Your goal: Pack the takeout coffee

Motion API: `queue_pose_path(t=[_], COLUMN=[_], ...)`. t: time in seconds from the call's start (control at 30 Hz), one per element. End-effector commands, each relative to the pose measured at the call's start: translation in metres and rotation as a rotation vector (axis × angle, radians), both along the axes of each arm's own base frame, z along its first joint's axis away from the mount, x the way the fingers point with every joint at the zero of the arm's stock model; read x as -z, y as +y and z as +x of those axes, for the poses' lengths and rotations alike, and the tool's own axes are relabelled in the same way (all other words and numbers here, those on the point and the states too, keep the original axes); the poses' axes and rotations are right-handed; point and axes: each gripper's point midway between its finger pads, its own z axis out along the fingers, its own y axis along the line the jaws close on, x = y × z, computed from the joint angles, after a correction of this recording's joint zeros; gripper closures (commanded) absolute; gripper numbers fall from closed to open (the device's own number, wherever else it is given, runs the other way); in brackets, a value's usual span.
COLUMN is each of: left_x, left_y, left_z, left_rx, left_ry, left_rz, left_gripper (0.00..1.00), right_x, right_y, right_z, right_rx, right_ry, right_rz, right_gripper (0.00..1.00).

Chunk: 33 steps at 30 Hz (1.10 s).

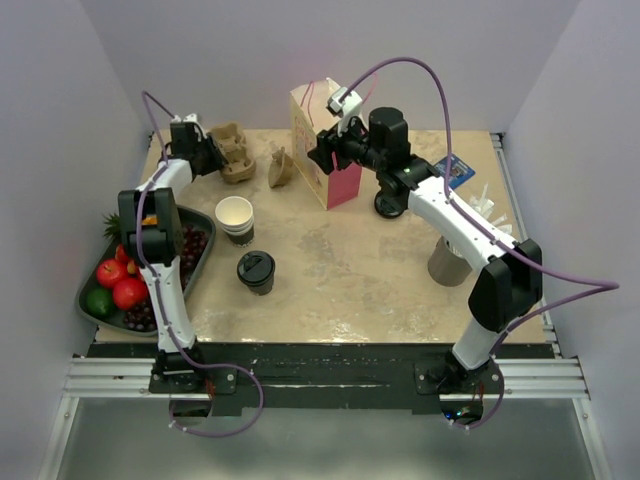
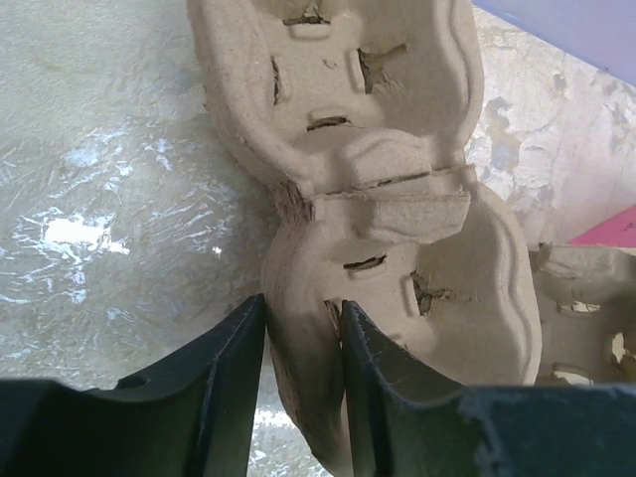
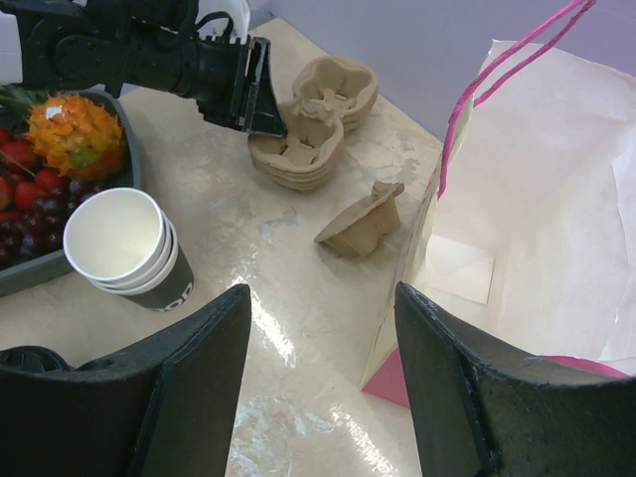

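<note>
Two end effectors work well apart: the left end effector (image 2: pixel 303 304) is nearly closed, pinching one wall of the pulp cup carrier (image 2: pixel 397 258); the right end effector (image 3: pixel 323 290) gapes empty beside the paper bag (image 3: pixel 537 199). The takeout coffee (image 1: pixel 256 270) stands lidded on the tabletop (image 1: pixel 350 270), near the stacked cups (image 1: pixel 235 217).
</note>
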Motion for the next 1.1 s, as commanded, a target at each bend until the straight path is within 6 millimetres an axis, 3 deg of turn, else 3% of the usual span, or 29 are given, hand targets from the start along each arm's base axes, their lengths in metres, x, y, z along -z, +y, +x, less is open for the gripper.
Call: queue_pose_path(t=[0.0,0.03,0.23,0.33,0.37,0.43,0.5,0.53,0.6,0.63,0.7,0.73,0.77,0.8,0.87,0.9,0.93,0.97,1.0,1.07], left_x=[-0.095,-0.106,-0.207,-0.231,-0.248,-0.258,-0.28,-0.299,-0.31,-0.327,-0.323,-0.337,-0.336,-0.322,-0.328,-0.313,-0.313,-0.309,-0.295,-0.291], left_y=[0.007,0.015,0.017,0.011,0.003,-0.006,-0.017,-0.023,-0.035,-0.041,-0.052,-0.057,-0.063,-0.069,-0.083,-0.092,-0.098,-0.105,-0.117,-0.133], left_z=[0.008,0.009,-0.003,-0.019,-0.029,-0.043,-0.064,-0.078,-0.096,-0.112,-0.132,-0.15,-0.161,-0.171,-0.2,-0.208,-0.223,-0.231,-0.24,-0.257], left_rx=[0.059,0.049,0.177,0.236,0.279,0.315,0.366,0.386,0.435,0.458,0.496,0.515,0.539,0.551,0.605,0.627,0.647,0.667,0.695,0.743], left_ry=[-0.214,-0.239,-0.475,-0.514,-0.536,-0.536,-0.56,-0.584,-0.582,-0.608,-0.592,-0.623,-0.621,-0.593,-0.614,-0.587,-0.587,-0.578,-0.543,-0.528], left_rz=[-0.039,-0.052,-0.108,-0.133,-0.143,-0.184,-0.208,-0.22,-0.24,-0.238,-0.257,-0.244,-0.25,-0.266,-0.258,-0.268,-0.257,-0.263,-0.287,-0.303], left_gripper=[0.62,0.64,0.69,0.7,0.71,0.72,0.72,0.72,0.72,0.72,0.72,0.71,0.71,0.71,0.71,0.71,0.71,0.71,0.71,0.71], right_x=[-0.038,-0.042,-0.054,-0.065,-0.071,-0.079,-0.092,-0.091,-0.103,-0.103,-0.104,-0.113,-0.118,-0.124,-0.127,-0.13,-0.123,-0.131,-0.129,-0.13], right_y=[-0.011,-0.014,-0.023,-0.029,-0.031,-0.033,-0.036,-0.04,-0.048,-0.053,-0.064,-0.074,-0.081,-0.087,-0.107,-0.122,-0.133,-0.147,-0.169,-0.189], right_z=[-0.01,-0.011,-0.016,-0.017,-0.019,-0.022,-0.026,-0.027,-0.034,-0.038,-0.041,-0.048,-0.049,-0.053,-0.062,-0.061,-0.064,-0.07,-0.066,-0.075], right_rx=[0.02,0.024,0.042,0.055,0.055,0.052,0.055,0.061,0.067,0.072,0.105,0.126,0.153,0.164,0.198,0.227,0.243,0.273,0.331,0.37], right_ry=[-0.078,-0.089,-0.118,-0.129,-0.139,-0.153,-0.174,-0.163,-0.197,-0.193,-0.208,-0.222,-0.225,-0.229,-0.208,-0.22,-0.196,-0.213,-0.205,-0.191], right_rz=[0.028,0.025,0.026,0.044,0.051,0.056,0.065,0.05,0.03,0.011,-0.015,-0.006,-0.003,0.001,-0.027,-0.057,-0.087,-0.09,-0.105,-0.121], right_gripper=[0.37,0.37,0.37,0.37,0.37,0.38,0.38,0.38,0.38,0.38,0.38,0.38,0.38,0.38,0.38,0.38,0.38,0.38,0.38,0.39])
